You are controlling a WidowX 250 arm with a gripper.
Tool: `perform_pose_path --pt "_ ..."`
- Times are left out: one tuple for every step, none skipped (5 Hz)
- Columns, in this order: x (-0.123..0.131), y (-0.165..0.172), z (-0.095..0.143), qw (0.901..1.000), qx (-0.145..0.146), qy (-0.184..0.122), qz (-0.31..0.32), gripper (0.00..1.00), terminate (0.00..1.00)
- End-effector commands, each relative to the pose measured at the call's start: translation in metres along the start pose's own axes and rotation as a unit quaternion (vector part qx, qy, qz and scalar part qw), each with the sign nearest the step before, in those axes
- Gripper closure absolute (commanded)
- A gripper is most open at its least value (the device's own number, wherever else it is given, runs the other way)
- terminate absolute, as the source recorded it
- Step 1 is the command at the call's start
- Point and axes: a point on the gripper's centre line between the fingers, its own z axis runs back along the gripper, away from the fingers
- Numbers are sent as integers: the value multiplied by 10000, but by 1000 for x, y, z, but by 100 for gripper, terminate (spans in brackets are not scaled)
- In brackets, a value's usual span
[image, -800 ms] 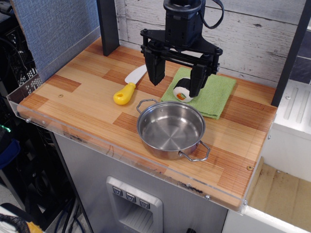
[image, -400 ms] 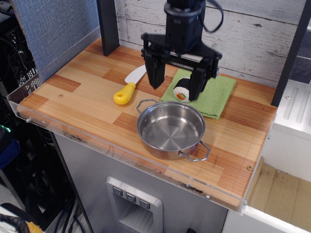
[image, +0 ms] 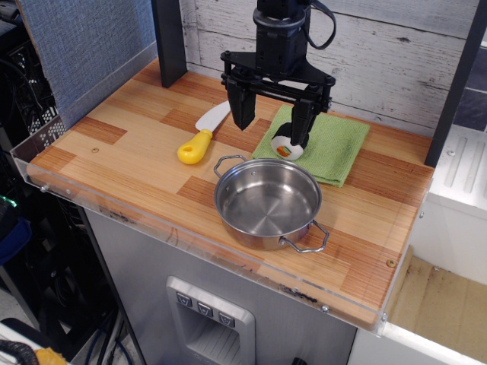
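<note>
Gripper [image: 268, 134] open, jaws spread wide, holding nothing, above sushi roll [image: 283, 150]; contact unclear. Roll lies on left end of green cloth [image: 335, 148], far middle of wooden counter [image: 122, 152]. Steel pot [image: 262, 237] near side; yellow-handled knife [image: 199, 141] left. White plank wall [image: 380, 61] behind, grey panel [image: 84, 46] far left.

Matte black robot arm [image: 280, 34], looped black cable [image: 332, 21], wide crossbar [image: 275, 79] — two tapered black jaws

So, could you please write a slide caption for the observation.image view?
Open gripper hovers over a sushi roll on a green cloth, beside a steel pot.
</note>
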Motion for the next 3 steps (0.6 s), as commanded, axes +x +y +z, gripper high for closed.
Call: perform_pose_path --pt "29 8 -6 9995 -6 -270 168 0 0" --pt "35 5 -17 9994 -8 -237 252 0 0" --pt "40 2 -23 9990 -46 -250 378 0 0"
